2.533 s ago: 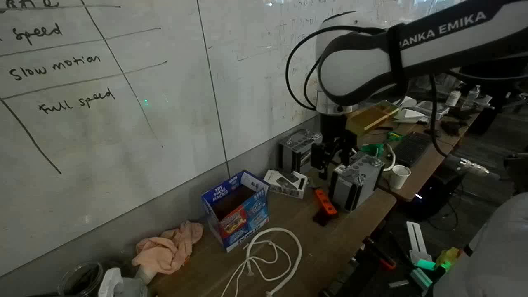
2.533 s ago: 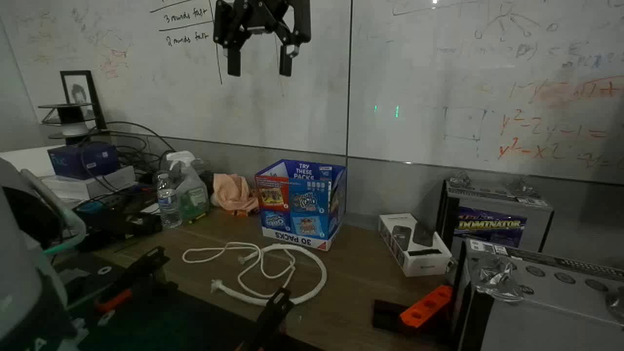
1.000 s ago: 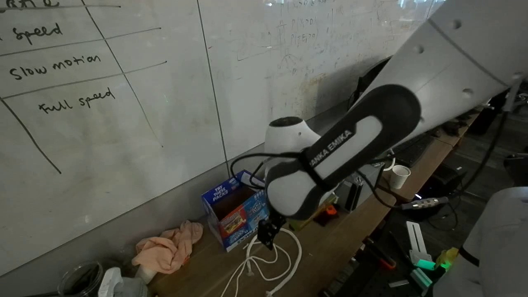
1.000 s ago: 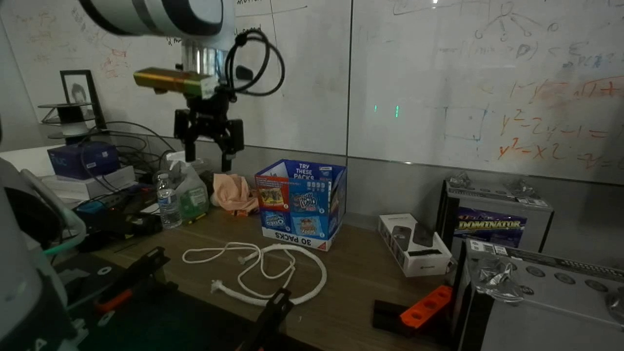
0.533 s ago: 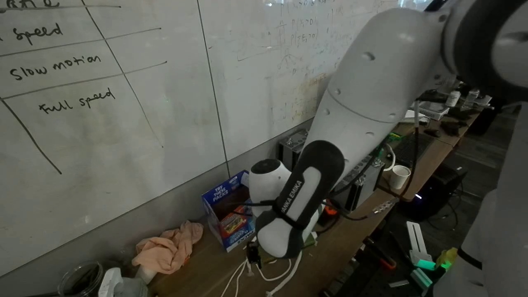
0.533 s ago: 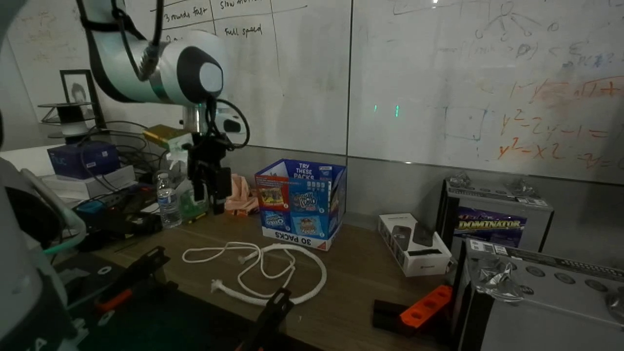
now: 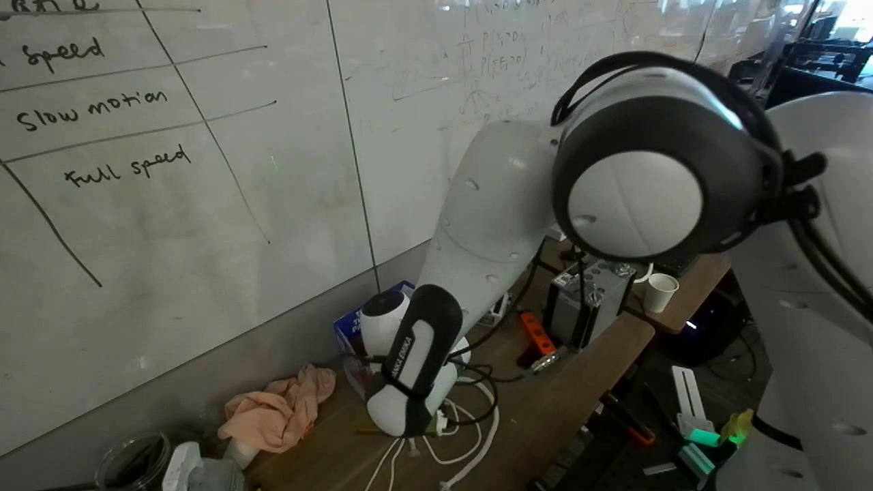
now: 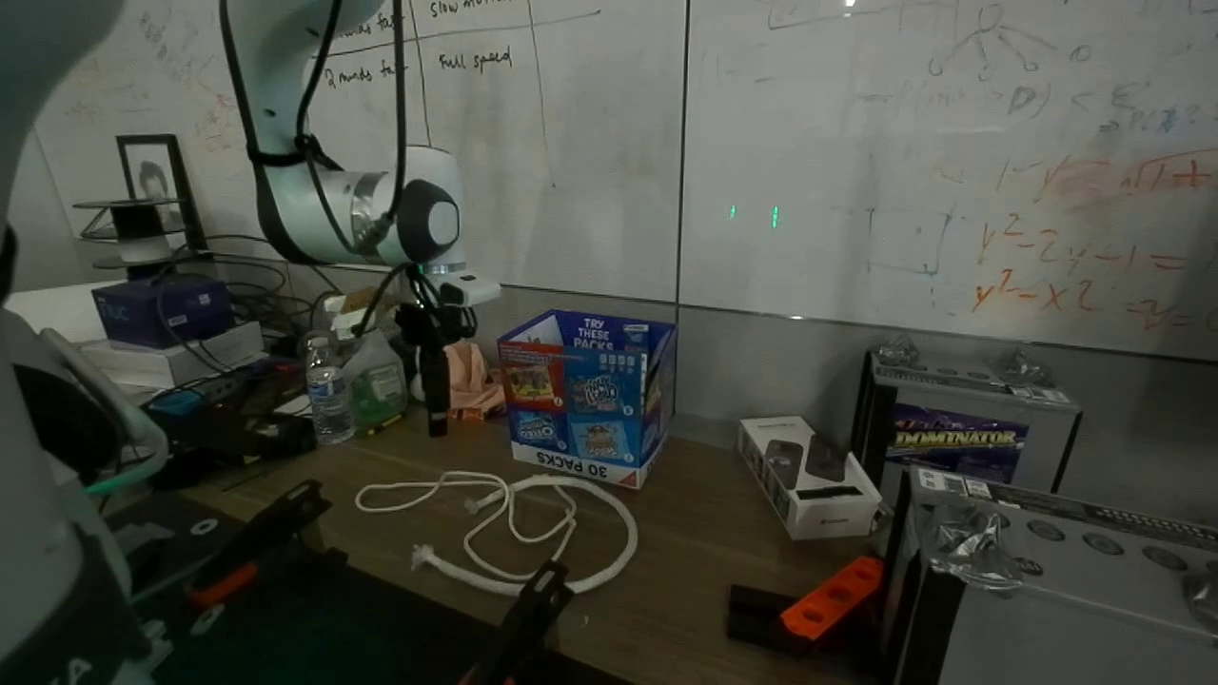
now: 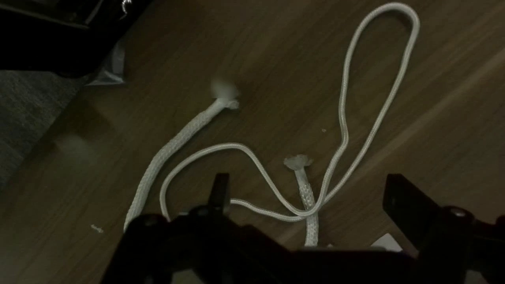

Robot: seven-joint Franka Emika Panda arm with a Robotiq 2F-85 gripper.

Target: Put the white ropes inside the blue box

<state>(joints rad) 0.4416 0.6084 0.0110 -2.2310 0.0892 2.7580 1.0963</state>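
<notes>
A thick white rope and a thin white rope lie loosely tangled on the wooden table, in front of the blue box. In the wrist view, the thick rope and the thin rope spread below my gripper. Its jaws stand wide apart and hold nothing; a frayed thick end and the crossing show between them. In an exterior view, the gripper hangs edge-on above the table, left of the box. The box is open-topped and upright; the arm covers most of it in an exterior view.
A peach cloth, a spray bottle and a water bottle stand behind and left of the gripper. A white carton, an orange tool and grey boxes are at right. Black clamps sit on the front edge.
The arm has come down from high above the table toward the ropes. The gripper has lowered and turned edge-on in an exterior view. The ropes and the box have not moved.
</notes>
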